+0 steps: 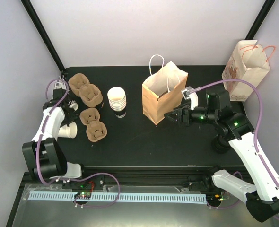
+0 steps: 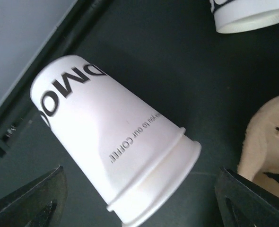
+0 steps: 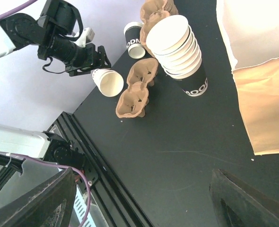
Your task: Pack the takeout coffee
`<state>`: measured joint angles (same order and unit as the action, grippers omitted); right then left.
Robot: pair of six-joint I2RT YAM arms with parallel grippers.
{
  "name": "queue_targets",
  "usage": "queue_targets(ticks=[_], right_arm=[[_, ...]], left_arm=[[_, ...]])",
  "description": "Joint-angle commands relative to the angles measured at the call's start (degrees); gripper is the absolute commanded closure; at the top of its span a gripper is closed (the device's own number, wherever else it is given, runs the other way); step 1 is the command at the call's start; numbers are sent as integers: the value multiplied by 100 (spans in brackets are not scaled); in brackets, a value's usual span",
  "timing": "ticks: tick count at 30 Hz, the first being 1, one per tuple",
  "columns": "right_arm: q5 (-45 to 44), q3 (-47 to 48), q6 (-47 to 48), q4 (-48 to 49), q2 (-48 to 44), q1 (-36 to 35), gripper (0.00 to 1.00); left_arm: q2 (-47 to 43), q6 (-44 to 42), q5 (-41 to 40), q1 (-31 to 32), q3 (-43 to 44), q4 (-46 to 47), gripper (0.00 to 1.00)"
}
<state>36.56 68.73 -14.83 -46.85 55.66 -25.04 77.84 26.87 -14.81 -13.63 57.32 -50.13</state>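
A white paper coffee cup (image 2: pixel 111 137) with dark print near its base lies on its side on the black table, at the far left in the top view (image 1: pixel 67 131). My left gripper (image 2: pixel 139 171) is open and straddles its rim end. Both fingers stand clear of the cup. A second single cup (image 2: pixel 248 14) lies just beyond it. A stack of several cups (image 1: pixel 117 100) stands mid-table. My right gripper (image 1: pixel 170 116) hovers open beside the brown paper bag (image 1: pixel 163 94), with only bare table between its fingers (image 3: pixel 45 203).
Two pairs of brown pulp carriers (image 1: pixel 85 90) (image 1: pixel 93 124) lie between the lying cup and the stack. One carrier (image 2: pixel 267 146) is close to my left gripper's right finger. A printed white bag (image 1: pixel 243 71) stands at the back right corner. The table's left edge runs beside the lying cup.
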Motion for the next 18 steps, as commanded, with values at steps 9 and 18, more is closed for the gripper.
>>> queue_targets(ticks=[9,18], right_arm=[[99,13,-319,113,-270,-17,21],[140,164,-236,18,-240,-19,21]], left_arm=[[592,-493,-1539,618,270,-412,15],[1125,-337,-1791,633,261,-504,16]])
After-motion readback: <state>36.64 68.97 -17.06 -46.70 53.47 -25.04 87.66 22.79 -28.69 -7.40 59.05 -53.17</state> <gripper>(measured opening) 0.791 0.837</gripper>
